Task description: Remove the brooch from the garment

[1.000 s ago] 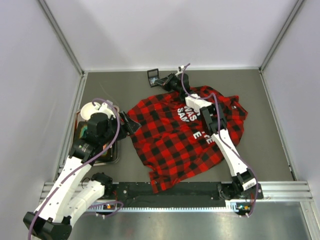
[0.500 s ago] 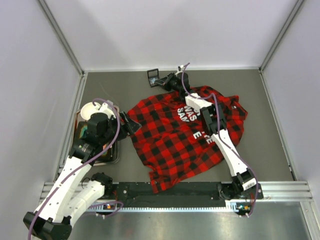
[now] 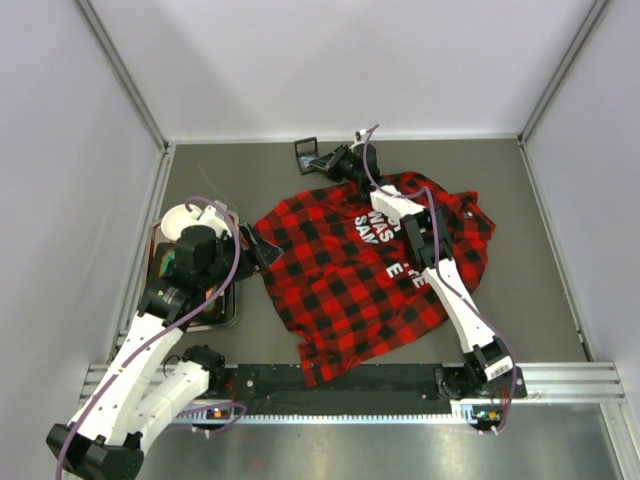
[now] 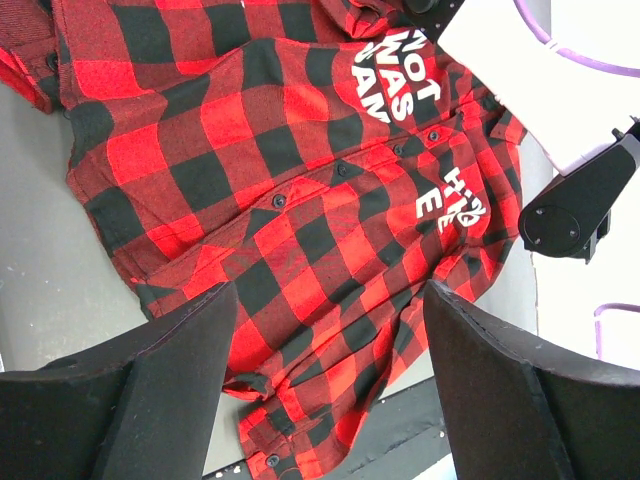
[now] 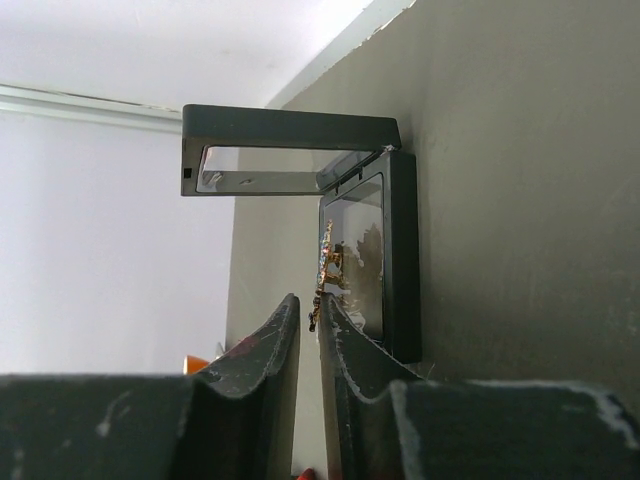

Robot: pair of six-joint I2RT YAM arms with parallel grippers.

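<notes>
Right pincer [image 5: 309,303] at box [image 5: 401,250], garment [image 4: 250,180] — "NOT WAS"

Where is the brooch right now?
Right wrist view: the brooch is at the tips of the right gripper, against the open black box at the table's far edge.

One fixed overhead camera, two on the wrists.
The top view looks down from 6 o'clock over the table [image 3: 545,250]; the left wrist view, some way up, shares the plaid shirt [image 4: 280,200] with it; the right wrist view sits close to the black box [image 5: 400,250] at 12 o'clock.
</notes>
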